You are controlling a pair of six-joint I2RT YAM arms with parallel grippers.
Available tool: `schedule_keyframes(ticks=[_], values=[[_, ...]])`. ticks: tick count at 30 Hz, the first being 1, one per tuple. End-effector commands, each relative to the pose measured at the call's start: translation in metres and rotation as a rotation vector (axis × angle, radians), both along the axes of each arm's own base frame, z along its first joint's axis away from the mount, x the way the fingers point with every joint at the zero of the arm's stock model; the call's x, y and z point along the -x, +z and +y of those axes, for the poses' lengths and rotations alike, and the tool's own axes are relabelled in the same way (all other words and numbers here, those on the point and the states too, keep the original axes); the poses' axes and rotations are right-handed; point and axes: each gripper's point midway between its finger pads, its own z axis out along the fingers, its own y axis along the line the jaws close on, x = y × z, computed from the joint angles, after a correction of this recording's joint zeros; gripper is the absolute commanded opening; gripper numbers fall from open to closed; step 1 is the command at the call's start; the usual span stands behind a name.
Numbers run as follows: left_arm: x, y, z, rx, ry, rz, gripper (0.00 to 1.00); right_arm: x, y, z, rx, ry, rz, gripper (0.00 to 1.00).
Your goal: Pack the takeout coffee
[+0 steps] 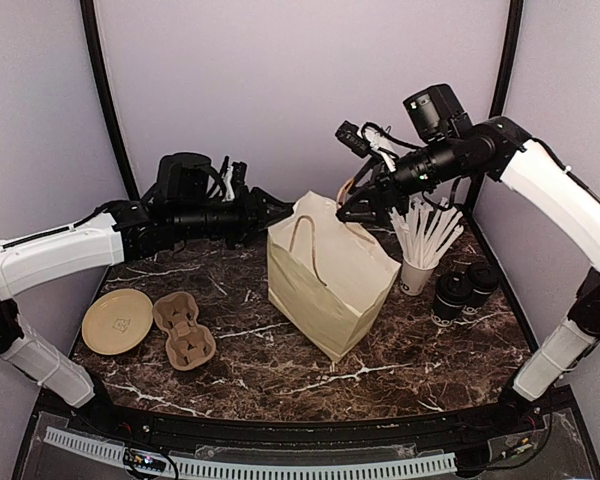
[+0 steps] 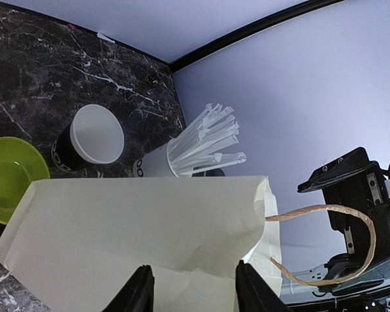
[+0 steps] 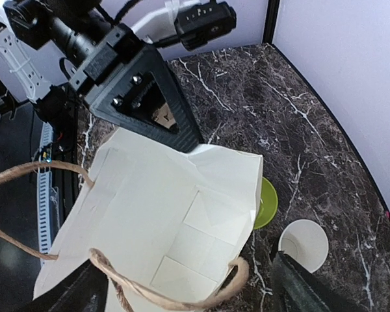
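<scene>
Two takeout coffee cups with black lids (image 1: 450,295) (image 1: 480,280) stand at the right of the table. An unlidded black cup (image 2: 91,138) (image 3: 303,244) with a white inside stands behind the cream paper bag (image 1: 330,280). The bag stands upright and open at the table's middle. My left gripper (image 1: 280,208) (image 2: 195,289) is at the bag's back left rim, jaws apart, with the bag's wall just past the fingertips. My right gripper (image 1: 350,210) (image 3: 192,292) hovers open over the bag's right rim. The bag's twine handle (image 3: 175,300) runs across between its fingers.
A white cup of straws (image 1: 420,260) stands right of the bag, close to the lidded cups. A lime-green bowl (image 3: 265,201) sits behind the bag beside the unlidded cup. A brown pulp cup carrier (image 1: 183,330) and a tan round plate (image 1: 117,320) lie front left.
</scene>
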Motion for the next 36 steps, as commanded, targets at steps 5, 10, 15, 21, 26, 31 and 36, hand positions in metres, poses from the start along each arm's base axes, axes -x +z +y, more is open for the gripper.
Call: schedule_keyframes(ticks=[5,10,15,21,26,31,36], values=[[-0.002,0.021,0.033,-0.097,0.096,-0.126,0.45,-0.03,0.018,-0.009,-0.007,-0.192,-0.063,0.67],[-0.004,0.026,0.04,-0.117,0.107,-0.163,0.46,-0.012,0.031,-0.016,-0.027,-0.14,-0.086,0.86],[-0.005,0.019,0.032,-0.128,0.071,-0.159,0.46,-0.002,0.022,-0.018,-0.009,-0.085,-0.093,0.95],[-0.004,0.01,0.026,-0.137,0.042,-0.149,0.46,-0.025,0.014,-0.012,0.032,-0.124,-0.134,0.87],[-0.003,0.017,0.027,-0.131,0.035,-0.168,0.46,-0.04,0.018,-0.009,0.039,-0.15,-0.184,0.66],[0.001,0.038,0.041,-0.275,0.007,-0.3,0.6,-0.032,0.023,-0.008,0.029,-0.111,-0.185,0.18],[0.003,0.037,0.105,-0.584,0.121,-0.375,0.87,-0.004,0.025,-0.017,0.026,-0.014,-0.203,0.05]])
